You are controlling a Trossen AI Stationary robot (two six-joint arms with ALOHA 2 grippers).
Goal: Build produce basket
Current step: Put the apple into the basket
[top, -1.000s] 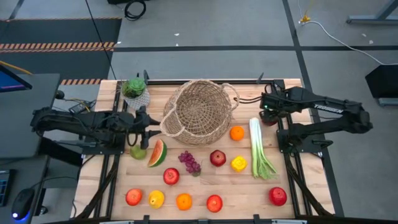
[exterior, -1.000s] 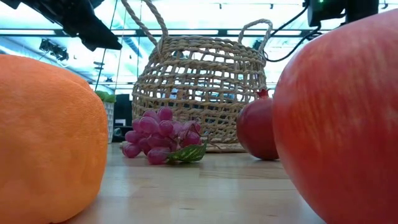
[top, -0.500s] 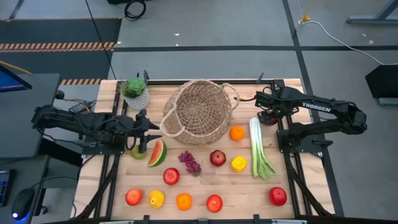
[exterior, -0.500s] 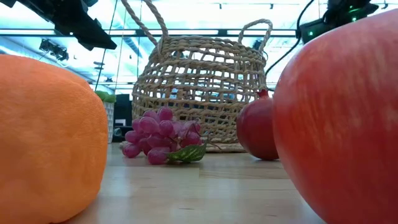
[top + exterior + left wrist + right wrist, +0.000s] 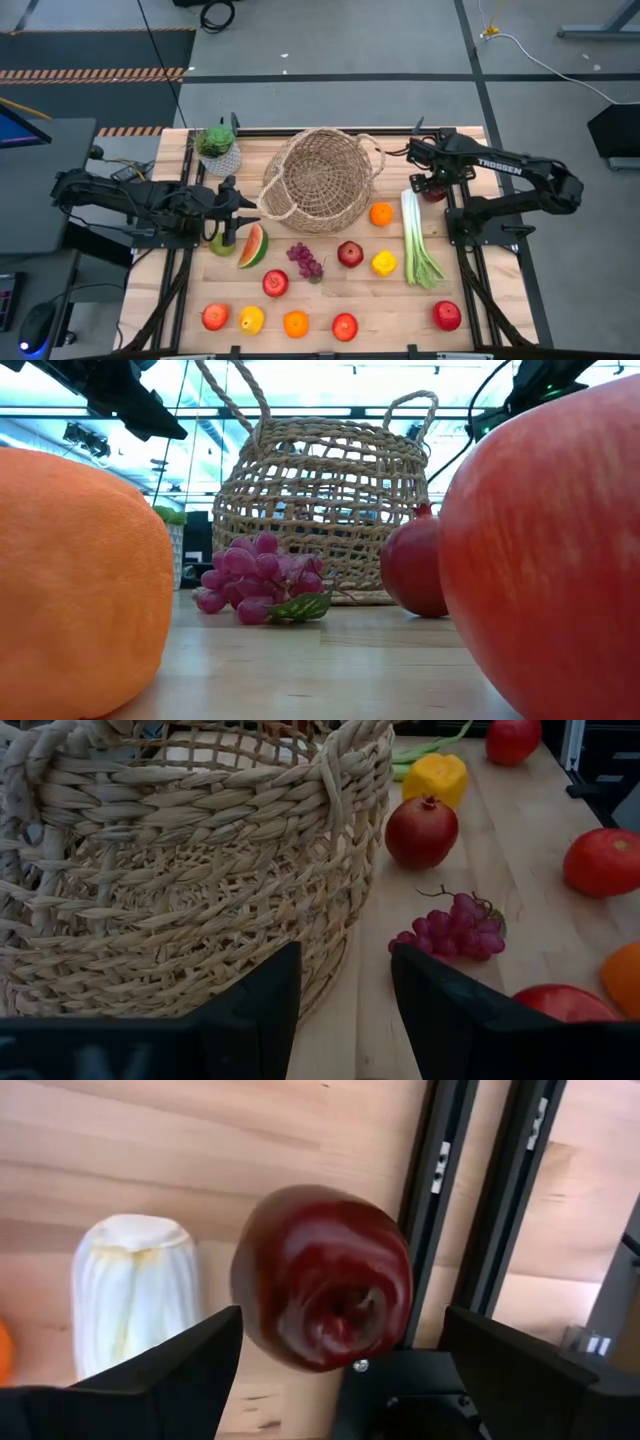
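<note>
On the far left of the counter (image 5: 330, 300), the left tool (image 5: 232, 213) hovers well above the counter beside the basket, its two fingers (image 5: 262, 1010) standing apart with nothing between them, pointing at the woven wall. Just under it lie a green pear (image 5: 221, 243) and a watermelon slice (image 5: 253, 245), with a small potted plant (image 5: 217, 146) near the counter's back edge. The basket (image 5: 318, 180), round and tan with two loop handles, sits at the middle back of the counter, empty of fruit as far as the high view shows. In front of it lie the purple grapes (image 5: 305, 259), a pomegranate (image 5: 350, 253), a yellow pepper (image 5: 384, 262) and an orange (image 5: 381, 213), and nearer the front edge a row of red, yellow and orange fruits (image 5: 296, 323). Right of the orange lies the leek (image 5: 414, 235), its white end toward the back. At the right, the right tool (image 5: 428, 176) hangs above a dark red apple (image 5: 322, 1276) just beside the leek's white end, fingers (image 5: 170, 1375) spread wide on either side of the apple, not touching it.
</note>
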